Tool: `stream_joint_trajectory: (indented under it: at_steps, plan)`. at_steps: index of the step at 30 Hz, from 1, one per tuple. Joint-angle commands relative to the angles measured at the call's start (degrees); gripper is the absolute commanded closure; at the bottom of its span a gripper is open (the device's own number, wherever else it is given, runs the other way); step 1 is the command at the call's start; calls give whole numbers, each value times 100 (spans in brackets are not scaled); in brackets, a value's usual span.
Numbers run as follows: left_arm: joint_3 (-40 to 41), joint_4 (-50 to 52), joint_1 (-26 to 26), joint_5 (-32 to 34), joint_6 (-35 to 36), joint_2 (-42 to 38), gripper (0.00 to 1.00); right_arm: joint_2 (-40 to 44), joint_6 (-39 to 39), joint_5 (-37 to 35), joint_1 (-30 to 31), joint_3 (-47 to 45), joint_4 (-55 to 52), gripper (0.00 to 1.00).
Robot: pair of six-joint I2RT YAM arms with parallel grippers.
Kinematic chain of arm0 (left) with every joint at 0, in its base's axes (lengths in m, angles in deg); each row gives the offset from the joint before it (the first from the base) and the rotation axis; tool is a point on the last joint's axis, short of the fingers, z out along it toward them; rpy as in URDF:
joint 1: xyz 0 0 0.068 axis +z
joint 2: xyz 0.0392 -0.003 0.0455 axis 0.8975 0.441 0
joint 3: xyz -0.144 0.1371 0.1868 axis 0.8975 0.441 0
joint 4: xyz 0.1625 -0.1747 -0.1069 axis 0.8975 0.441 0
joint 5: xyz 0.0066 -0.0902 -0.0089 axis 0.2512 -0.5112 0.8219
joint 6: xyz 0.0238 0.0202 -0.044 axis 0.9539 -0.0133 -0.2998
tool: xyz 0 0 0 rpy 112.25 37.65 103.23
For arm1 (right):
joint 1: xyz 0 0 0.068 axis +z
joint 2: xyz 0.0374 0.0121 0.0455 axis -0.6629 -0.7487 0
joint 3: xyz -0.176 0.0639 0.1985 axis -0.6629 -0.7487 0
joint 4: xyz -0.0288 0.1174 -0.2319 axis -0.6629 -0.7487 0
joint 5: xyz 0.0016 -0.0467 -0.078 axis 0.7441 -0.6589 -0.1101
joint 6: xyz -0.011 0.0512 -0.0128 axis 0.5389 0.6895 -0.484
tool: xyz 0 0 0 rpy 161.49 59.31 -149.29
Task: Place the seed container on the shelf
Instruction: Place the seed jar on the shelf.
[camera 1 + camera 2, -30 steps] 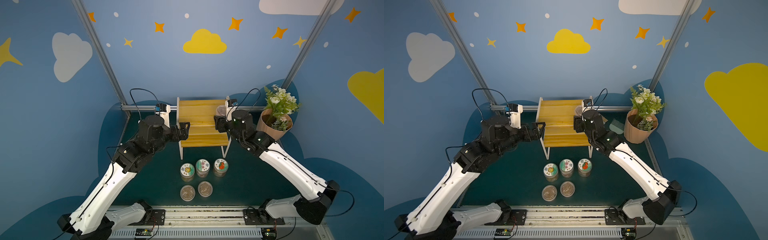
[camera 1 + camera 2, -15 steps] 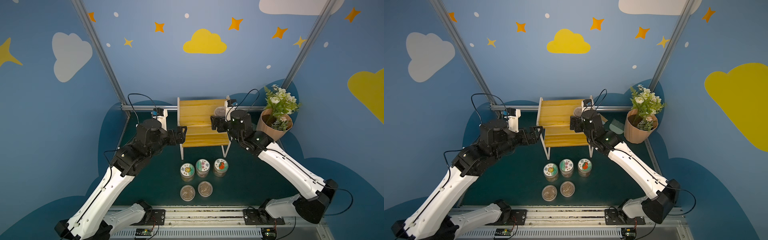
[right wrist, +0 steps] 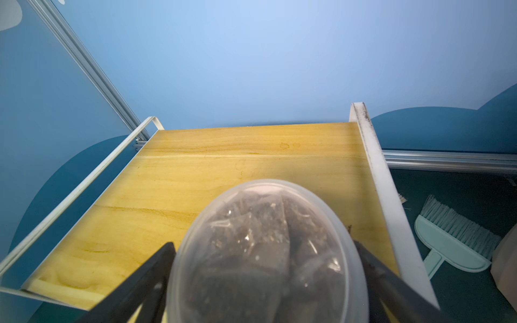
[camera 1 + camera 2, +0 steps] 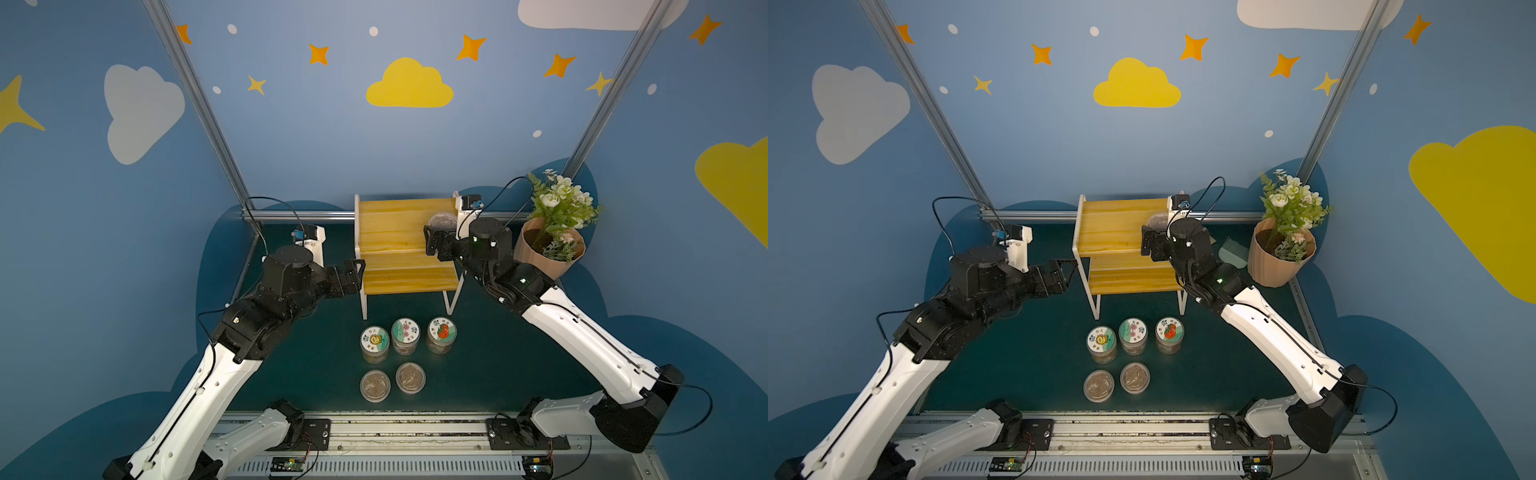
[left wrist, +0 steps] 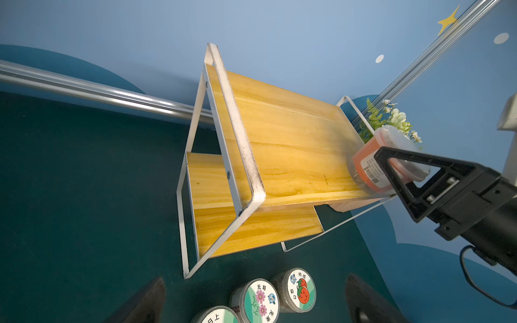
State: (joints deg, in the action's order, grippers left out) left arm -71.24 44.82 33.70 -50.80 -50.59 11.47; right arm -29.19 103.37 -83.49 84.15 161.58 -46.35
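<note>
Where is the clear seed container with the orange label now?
The seed container stands on the top plank of the yellow wooden shelf, at its right end in both top views, flanked by the right pincer, near the beige flower pot.

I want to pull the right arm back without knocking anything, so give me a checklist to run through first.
1. Container upright on shelf top plank: ok.
2. Right gripper open: ok.
3. Fingers clear of container sides: cannot tell; they flank it closely.
4. Container base in from plank edge: cannot tell; base hidden, it stands by the right rail.
5. Left gripper open, apart from shelf: ok.
</note>
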Motion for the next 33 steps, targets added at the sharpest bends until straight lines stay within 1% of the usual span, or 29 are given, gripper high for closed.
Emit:
stream_joint_trajectory:
  at_steps: [1,10,14,20,22,23,27,28,30,32,33]
  plan:
    - [81,103,37,-19,-50,-161,0,198,-185,-235,-31,161,260,4]
    - [90,297,60,64,-25,-256,0,400,-508,-362,-31,336,190,3]
    - [131,341,68,47,-63,-313,0,531,-533,-326,-24,401,99,3]
    - [226,576,77,73,-108,-452,0,927,-403,-293,47,337,-404,4]
    - [239,753,77,206,-166,-500,0,1118,-302,-203,77,241,-651,8]
    - [263,778,77,222,-171,-538,0,1195,-255,-166,95,173,-750,11]
    - [376,789,75,116,-236,-637,0,1466,64,-94,216,-217,-1101,31]
    - [424,798,77,55,-259,-645,0,1526,141,-63,226,-350,-1117,34]
    - [543,790,78,-16,-299,-674,0,1608,166,137,223,-622,-968,36]
    - [604,792,77,-49,-329,-689,0,1600,216,180,228,-779,-798,37]
    - [639,774,77,-79,-336,-707,0,1553,205,226,213,-804,-744,39]
